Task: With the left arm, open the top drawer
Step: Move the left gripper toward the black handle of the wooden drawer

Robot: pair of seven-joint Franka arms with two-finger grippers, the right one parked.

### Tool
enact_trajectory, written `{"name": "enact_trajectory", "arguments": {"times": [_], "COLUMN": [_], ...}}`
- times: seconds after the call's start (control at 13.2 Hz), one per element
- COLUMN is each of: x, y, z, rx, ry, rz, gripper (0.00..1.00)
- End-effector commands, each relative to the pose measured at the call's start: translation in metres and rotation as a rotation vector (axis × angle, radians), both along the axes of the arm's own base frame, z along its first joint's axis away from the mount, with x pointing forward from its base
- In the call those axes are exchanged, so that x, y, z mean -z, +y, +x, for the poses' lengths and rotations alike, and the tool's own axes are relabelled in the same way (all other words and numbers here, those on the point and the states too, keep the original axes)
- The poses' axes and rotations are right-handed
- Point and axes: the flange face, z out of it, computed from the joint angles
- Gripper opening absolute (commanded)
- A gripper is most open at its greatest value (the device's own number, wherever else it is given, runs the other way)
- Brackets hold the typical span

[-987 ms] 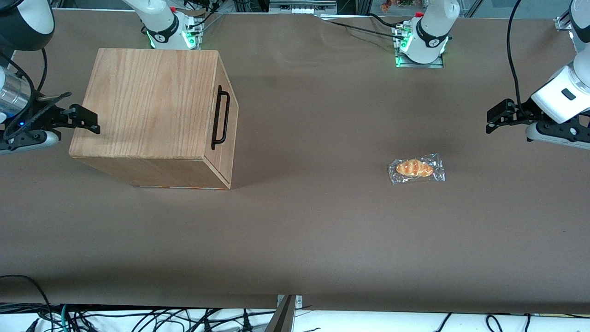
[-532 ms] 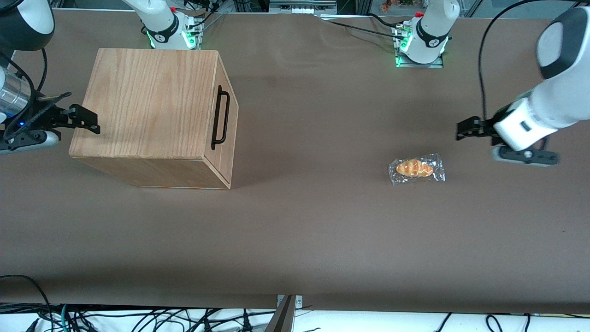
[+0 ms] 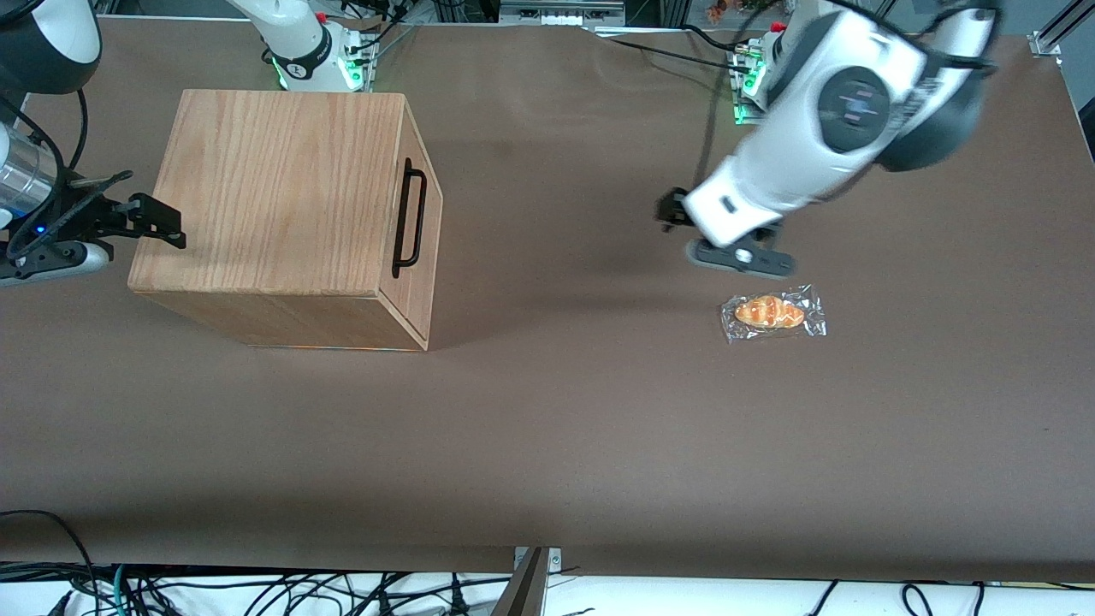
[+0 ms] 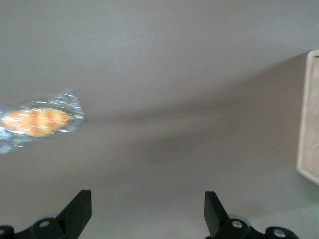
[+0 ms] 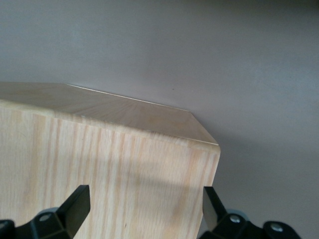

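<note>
my left arm (image 3: pixel 843 120) reaches out over the brown table (image 3: pixel 599 428), its big round joint cap facing up and the forearm slanting down toward the cabinet's end. my gripper (image 3: pixel 676 216) hangs above the tabletop, well apart from the cabinet and just beside the wrapped bread roll (image 3: pixel 772 313), a little farther from the front camera than the roll. in the wrist view my two black fingers (image 4: pixel 79 211) stand wide apart with only bare table between them, so i hold nothing.

the top drawer (image 3: pixel 417 227) sits flush in the oak-grain cabinet (image 3: pixel 282 197), closed, its long black bar handle (image 3: pixel 411 218) facing my gripper across open table. the cabinet stands toward the parked arm's end. the wrist view catches one pale edge of the cabinet (image 4: pixel 310 117) and the roll (image 4: pixel 37 122) in its clear wrapper, blurred.

the table is covered in plain brown matting. along its nearer edge run tangled black cables (image 3: pixel 257 590), and at the edge farthest from the front camera two arm bases (image 3: pixel 783 81) glow green.
</note>
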Motion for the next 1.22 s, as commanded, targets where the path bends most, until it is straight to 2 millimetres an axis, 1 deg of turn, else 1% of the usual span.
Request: {"name": "enact_trajectory", "arguments": {"times": [0.0,0.15,0.3,0.46,0.53,0.68,0.84,0.99,1.14], "x": [0.01,0.018,0.027,0.043,0.052,0.066,0.07,0.072,0.075], "y": [-0.078,-0.127,-0.174,-0.211,-0.225,-0.245,-0.263,-0.276,-0.28], "z": [-0.014,-0.034,-0.043,-0.053,-0.057,-0.065,-0.073,-0.076,-0.078], "rx": [-0.055,-0.073,-0.123,-0.157,-0.169,-0.178,-0.175,-0.183,-0.188], "ry": [-0.012,-0.027,-0.043,-0.049,-0.053,-0.058,-0.053,-0.045,-0.038], "rz": [-0.025,-0.001,-0.023,-0.065,-0.083,-0.114,-0.137,-0.15,-0.154], "gripper": [1.0,1.0,1.0,1.0,1.0,1.0,1.0,1.0,1.0]}}
